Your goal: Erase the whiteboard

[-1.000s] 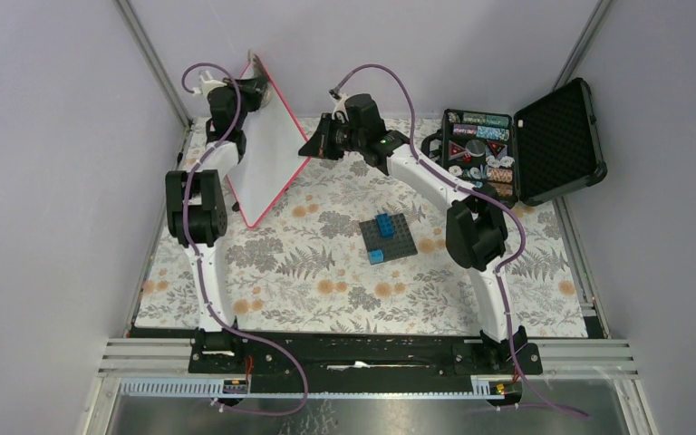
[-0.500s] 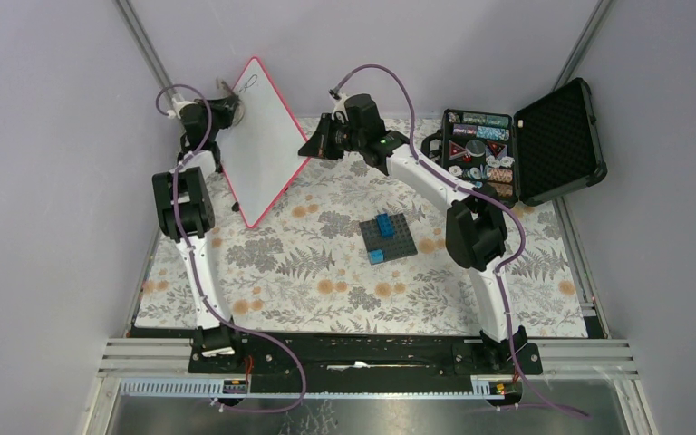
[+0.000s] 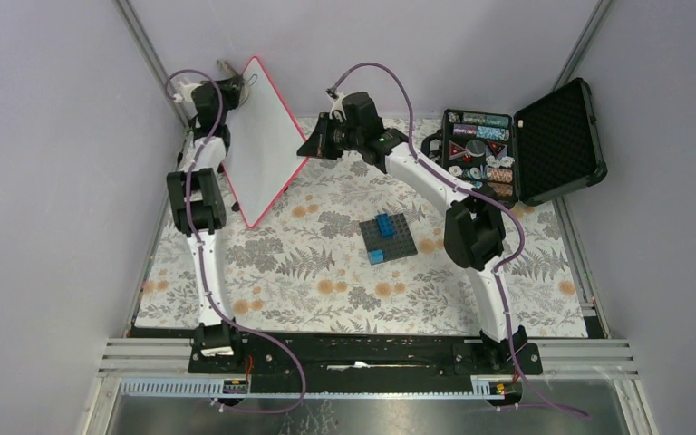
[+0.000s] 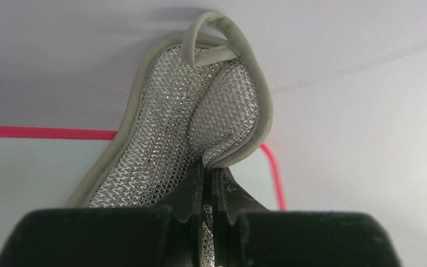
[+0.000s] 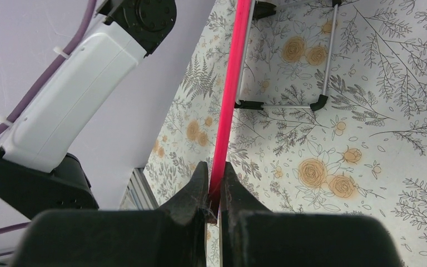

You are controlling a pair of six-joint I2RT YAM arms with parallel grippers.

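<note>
Since a second ago, the left arm has pulled back and its wrist has turned, so the board's white face now shows more fully from above.

The left gripper is clenched on a mesh cloth, silver with grey trim and a small loop. The cloth fans up and away from the fingertips, and just beyond it lies the top corner of the whiteboard. Whether the cloth touches the board cannot be told. It seems held there as the wiping pad.

The right gripper is clamped on the board's pink frame, one finger on each side of the edge. It likely steadies the board so that wiping does not push it over. Past these fingers, a thin wire stand props the board from behind on the floral tablecloth.

From above, the whiteboard stands tilted between the two grippers, and a small dark looped scribble shows near its top corner. Near the right arm sit a dark brick baseplate and an open black case.
</note>
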